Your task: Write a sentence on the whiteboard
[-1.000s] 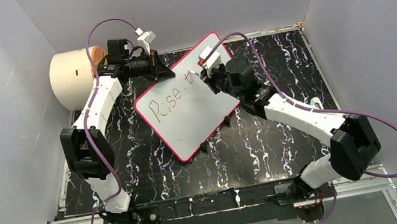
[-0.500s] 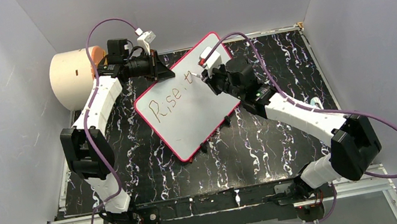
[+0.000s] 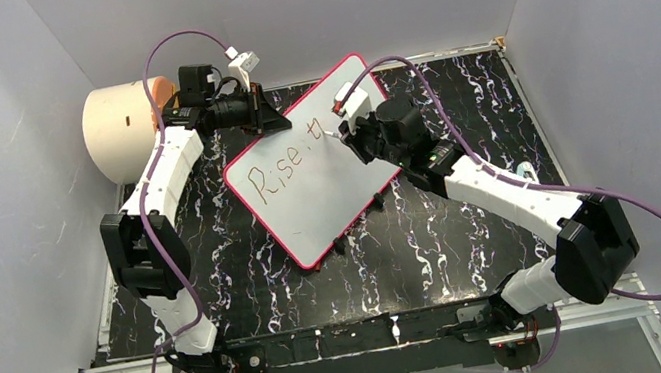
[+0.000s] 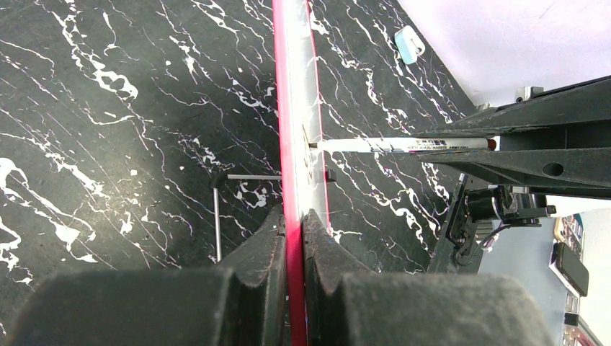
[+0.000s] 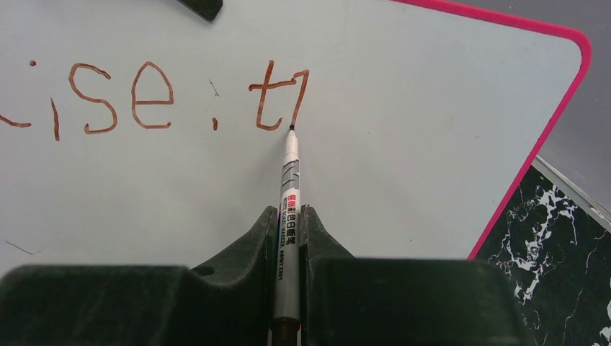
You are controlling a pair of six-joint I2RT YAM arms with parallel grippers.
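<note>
1. Pressing its tip to the whiteboard (image 3: 309, 200), a marker (image 5: 290, 155) sits pinched in the tightly closed right gripper (image 5: 288, 213). The tip rests at the foot of a slanted stroke.
2. That stroke is new. A second ago the sentence (image 5: 151, 97) ended at "Rise, t"; now a downstroke stands just right of the "t".
3. The stroke is probably the stem of an "r", so the second word is only begun.
4. At the whiteboard's far rim the left gripper (image 4: 294, 216) is clamped shut on the pink edge, apparently steadying it against the marker's push.
5. The writing runs across the whiteboard's upper half, nearest that held rim. The half toward the arm bases is blank, leaving room for a second line.
6. A cream cylinder (image 3: 122, 130) stands off the whiteboard's far left corner, apart from it.
7. By my judgement the task is under halfway. The rest of "try" and the following word are not yet written, so the tip must lift and reset for the "r" arch.
</note>
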